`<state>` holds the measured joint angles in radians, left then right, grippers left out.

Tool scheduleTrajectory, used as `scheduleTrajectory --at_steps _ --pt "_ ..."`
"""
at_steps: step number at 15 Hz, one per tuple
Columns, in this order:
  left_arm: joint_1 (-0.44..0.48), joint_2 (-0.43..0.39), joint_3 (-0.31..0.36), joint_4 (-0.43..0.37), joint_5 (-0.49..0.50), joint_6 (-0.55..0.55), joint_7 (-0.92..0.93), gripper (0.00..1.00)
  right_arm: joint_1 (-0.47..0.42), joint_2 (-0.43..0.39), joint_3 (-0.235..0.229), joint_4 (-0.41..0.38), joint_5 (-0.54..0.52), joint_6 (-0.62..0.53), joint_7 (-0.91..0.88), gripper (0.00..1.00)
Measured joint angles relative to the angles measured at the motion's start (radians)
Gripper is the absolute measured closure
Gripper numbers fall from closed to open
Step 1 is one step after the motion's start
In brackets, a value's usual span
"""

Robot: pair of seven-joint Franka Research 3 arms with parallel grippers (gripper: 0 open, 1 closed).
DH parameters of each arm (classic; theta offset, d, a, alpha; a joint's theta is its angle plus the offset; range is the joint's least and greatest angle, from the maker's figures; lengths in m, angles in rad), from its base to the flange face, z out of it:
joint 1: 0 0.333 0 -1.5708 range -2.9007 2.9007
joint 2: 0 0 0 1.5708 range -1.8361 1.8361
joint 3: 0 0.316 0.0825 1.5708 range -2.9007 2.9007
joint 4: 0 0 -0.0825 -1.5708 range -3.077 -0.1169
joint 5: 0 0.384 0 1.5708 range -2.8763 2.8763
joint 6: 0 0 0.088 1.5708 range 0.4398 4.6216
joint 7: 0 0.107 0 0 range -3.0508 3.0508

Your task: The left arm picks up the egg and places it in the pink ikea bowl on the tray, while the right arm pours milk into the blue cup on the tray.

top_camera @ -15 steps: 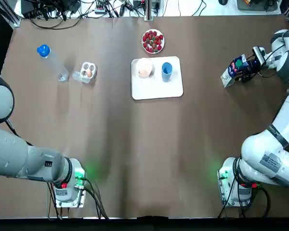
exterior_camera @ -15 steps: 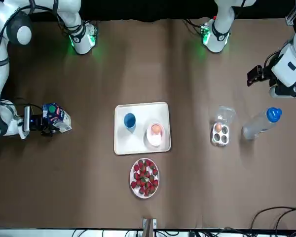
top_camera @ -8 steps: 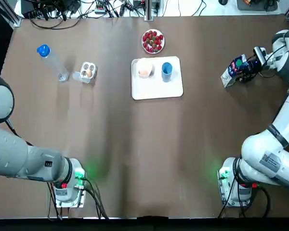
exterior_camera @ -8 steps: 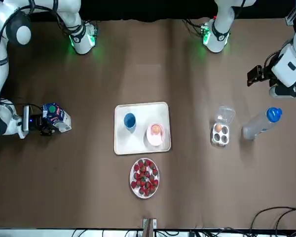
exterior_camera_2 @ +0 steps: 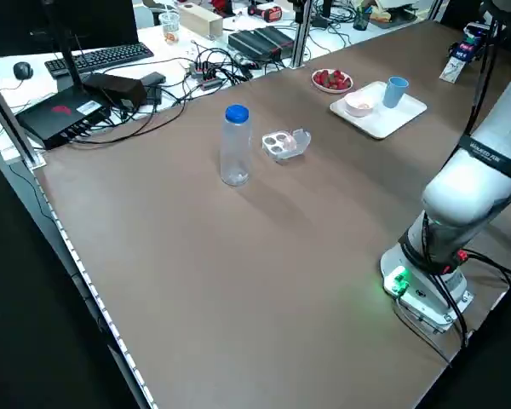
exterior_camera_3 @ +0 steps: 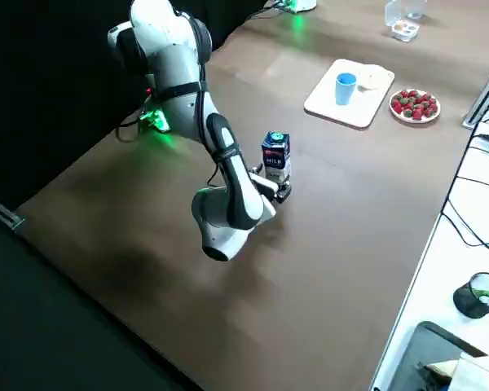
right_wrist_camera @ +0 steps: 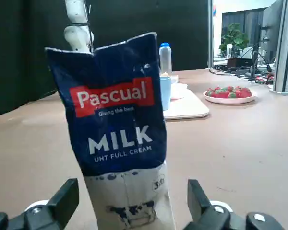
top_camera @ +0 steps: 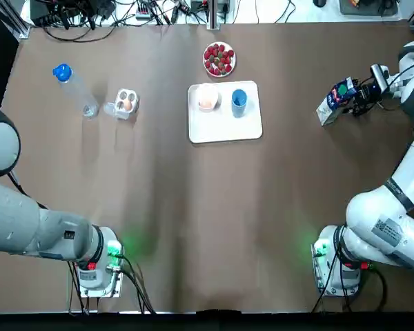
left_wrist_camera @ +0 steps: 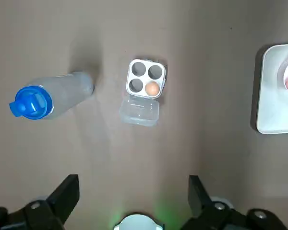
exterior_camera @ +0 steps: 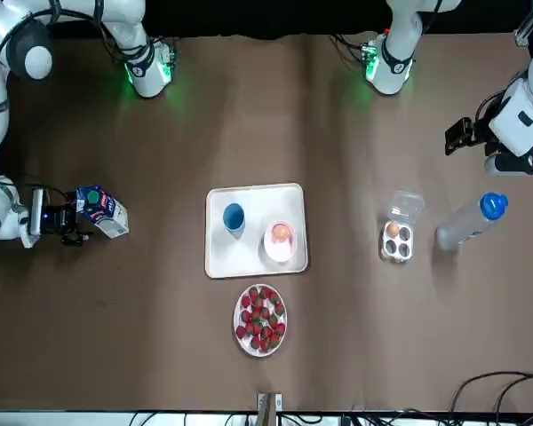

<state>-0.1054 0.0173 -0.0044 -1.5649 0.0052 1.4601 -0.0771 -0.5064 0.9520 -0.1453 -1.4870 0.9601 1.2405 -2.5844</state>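
Left gripper point(left_wrist_camera: 132, 186) raised over table's left edge, fingers wide apart, empty, right gripper point(top_camera: 359, 95) far right, fingers spread wide flanking upright milk carton point(top_camera: 333, 98), central tray point(top_camera: 245, 128) bearing blue cup point(top_camera: 239, 101) and egg point(exterior_camera: 281, 232) in pink bowl point(top_camera: 207, 98), egg box point(top_camera: 125, 103) and bottle point(top_camera: 76, 89) left, strawberries point(top_camera: 219, 59) just beyond.

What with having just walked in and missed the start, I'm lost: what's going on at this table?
Two robot arms share the table. The right gripper is open, facing the upright milk carton, well to the side of the tray. An egg already sits in the pink bowl on the tray, beside the blue cup; whether the cup holds milk can't be seen. The left gripper hangs open and empty, high over the egg carton and bottle.
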Motion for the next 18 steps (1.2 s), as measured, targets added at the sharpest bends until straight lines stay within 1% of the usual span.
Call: scheduleTrajectory --at_steps 5,8,13,18 --pt "0.000 0.000 0.000 0.000 0.000 0.000 0.000 0.00 -0.019 0.000 -0.008 0.030 -0.004 0.003 0.000 0.00" --pt "-0.001 0.000 0.000 0.000 0.000 0.000 0.000 0.00 -0.028 -0.010 -0.035 0.072 -0.026 0.035 0.008 0.00" --pt "-0.002 0.000 -0.001 0.000 0.000 0.000 0.000 0.00 -0.017 -0.053 -0.035 0.107 -0.089 0.040 0.167 0.00" --pt "-0.003 0.000 -0.001 0.000 0.000 0.000 -0.001 0.00 0.035 -0.114 -0.035 0.152 -0.165 0.042 0.383 0.00"
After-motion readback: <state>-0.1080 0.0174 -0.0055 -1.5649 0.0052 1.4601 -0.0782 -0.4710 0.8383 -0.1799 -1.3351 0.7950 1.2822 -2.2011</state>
